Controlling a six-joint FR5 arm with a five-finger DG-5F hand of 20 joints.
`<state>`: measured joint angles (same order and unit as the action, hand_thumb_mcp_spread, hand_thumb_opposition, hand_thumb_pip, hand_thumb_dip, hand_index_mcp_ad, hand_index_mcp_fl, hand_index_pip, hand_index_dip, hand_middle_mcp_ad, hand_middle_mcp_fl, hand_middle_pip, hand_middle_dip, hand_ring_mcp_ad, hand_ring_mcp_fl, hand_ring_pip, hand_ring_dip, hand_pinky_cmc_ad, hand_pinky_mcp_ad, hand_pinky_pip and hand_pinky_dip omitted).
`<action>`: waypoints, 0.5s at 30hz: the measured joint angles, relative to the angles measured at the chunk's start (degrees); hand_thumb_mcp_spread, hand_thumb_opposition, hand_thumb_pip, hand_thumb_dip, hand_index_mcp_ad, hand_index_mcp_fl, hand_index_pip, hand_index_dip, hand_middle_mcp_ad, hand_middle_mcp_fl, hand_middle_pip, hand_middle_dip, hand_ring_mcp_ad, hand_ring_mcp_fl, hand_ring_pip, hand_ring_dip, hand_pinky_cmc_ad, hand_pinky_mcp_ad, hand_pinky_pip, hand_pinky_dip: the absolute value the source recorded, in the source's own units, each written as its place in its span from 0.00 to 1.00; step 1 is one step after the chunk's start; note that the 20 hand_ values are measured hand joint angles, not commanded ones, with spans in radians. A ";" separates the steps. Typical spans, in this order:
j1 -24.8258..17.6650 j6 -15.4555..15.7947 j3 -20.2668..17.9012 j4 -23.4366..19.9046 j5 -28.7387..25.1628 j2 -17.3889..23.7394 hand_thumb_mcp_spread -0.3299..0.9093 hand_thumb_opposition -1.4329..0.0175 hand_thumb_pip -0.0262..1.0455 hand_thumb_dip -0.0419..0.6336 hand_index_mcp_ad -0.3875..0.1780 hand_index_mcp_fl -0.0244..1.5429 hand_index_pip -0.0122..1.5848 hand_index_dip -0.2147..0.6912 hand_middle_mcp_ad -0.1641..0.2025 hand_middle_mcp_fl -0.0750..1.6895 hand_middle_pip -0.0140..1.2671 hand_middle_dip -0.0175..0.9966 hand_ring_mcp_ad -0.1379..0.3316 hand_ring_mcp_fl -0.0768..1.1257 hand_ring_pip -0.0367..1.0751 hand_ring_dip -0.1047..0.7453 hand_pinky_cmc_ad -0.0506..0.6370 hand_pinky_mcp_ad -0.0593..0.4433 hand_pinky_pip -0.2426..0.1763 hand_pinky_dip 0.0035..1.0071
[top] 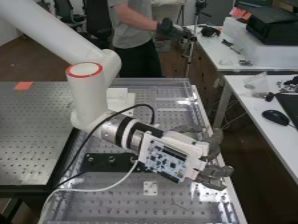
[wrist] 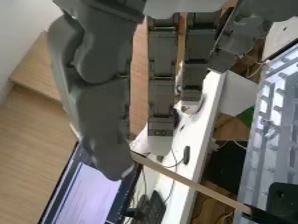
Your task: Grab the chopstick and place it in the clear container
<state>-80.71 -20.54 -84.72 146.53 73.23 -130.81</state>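
In the high view the hand (top: 214, 173) is over the right edge of the perforated bench, its dark grey fingers bent. In the wrist view the hand (wrist: 103, 112) has its thumb against the chopstick (wrist: 193, 185), pinching it from the other side to a finger. The chopstick is a thin, light wooden stick. It passes behind the thumb tip, and a long part sticks out slantwise, its far end over a dark thing. How the finger behind touches it is partly hidden.
A white side desk (top: 265, 107) with a black mouse (top: 275, 117) stands right of the bench. A black plate with round knobs (top: 110, 162) lies on the bench below the arm. Cables loop beside the wrist. In the wrist view a lit monitor (wrist: 86, 195) is in the background.
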 joint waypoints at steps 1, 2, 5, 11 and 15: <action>0.01 -0.05 0.07 0.10 0.04 -0.02 0.81 0.33 0.39 0.45 0.27 0.68 0.17 0.62 0.65 0.63 0.20 0.65 0.55 0.44 0.13 0.51 0.65 0.42 0.53 0.19; 0.03 -0.11 0.14 0.19 0.06 -0.05 0.80 0.34 0.40 0.45 0.27 0.68 0.15 0.61 0.65 0.62 0.19 0.65 0.55 0.44 0.13 0.51 0.65 0.41 0.53 0.18; 0.05 -0.28 0.22 0.26 0.15 -0.12 0.80 0.35 0.40 0.45 0.27 0.66 0.10 0.61 0.65 0.61 0.16 0.65 0.55 0.44 0.13 0.51 0.65 0.42 0.53 0.19; 0.12 -0.59 0.22 0.44 0.00 -0.27 0.77 0.36 0.40 0.45 0.28 0.65 0.08 0.62 0.66 0.60 0.15 0.65 0.55 0.43 0.13 0.51 0.64 0.39 0.53 0.19; 0.19 -0.44 0.20 0.51 0.04 -0.28 0.76 0.37 0.40 0.45 0.29 0.65 0.06 0.62 0.66 0.60 0.15 0.65 0.54 0.43 0.13 0.51 0.64 0.39 0.53 0.19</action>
<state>-80.51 -20.98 -84.52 147.04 73.27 -131.10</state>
